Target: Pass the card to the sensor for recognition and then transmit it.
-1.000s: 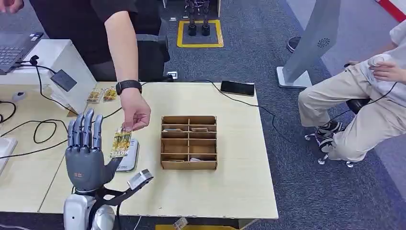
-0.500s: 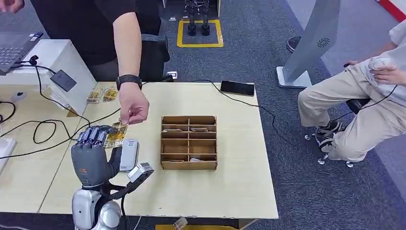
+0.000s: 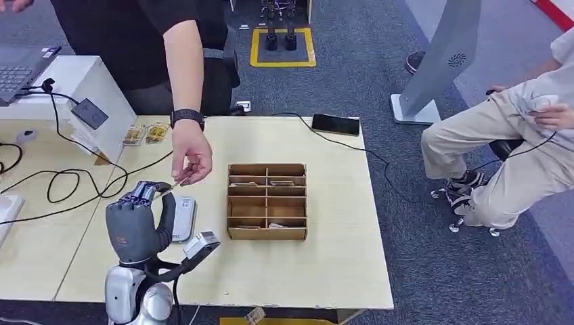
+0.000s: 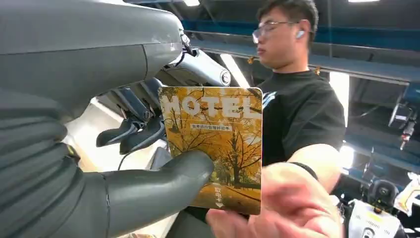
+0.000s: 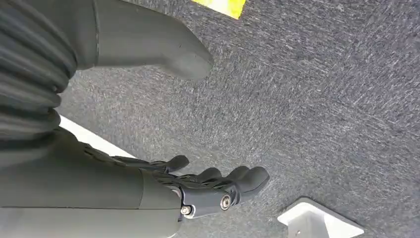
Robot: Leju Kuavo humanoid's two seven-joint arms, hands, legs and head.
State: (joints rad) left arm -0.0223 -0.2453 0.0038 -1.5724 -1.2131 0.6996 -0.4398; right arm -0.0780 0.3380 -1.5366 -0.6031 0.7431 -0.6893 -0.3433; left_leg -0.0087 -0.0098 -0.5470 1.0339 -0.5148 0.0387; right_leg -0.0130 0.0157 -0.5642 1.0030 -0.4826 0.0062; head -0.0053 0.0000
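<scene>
At lower left, the left hand [image 3: 137, 223] grasps the yellow autumn-tree "MOTEL" card [image 4: 214, 144]. A person's hand [image 3: 191, 154] pinches its far edge. The right hand [image 5: 198, 186] hangs released above grey carpet [image 5: 317, 99].

person's hand [image 3: 191, 157] just beyond left hand [image 3: 139, 220], divider box [image 3: 267, 201] close alongside

My left hand [image 3: 137, 223] pinches the yellow autumn-tree "MOTEL" card [image 4: 214, 144] upright, above the white sensor [image 3: 181, 218] lying flat on the table.

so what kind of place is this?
Probably a robotics lab or test office: grey carpet with a yellow-marked floor square, a cabled wooden table, and a laptop beside it.
</scene>
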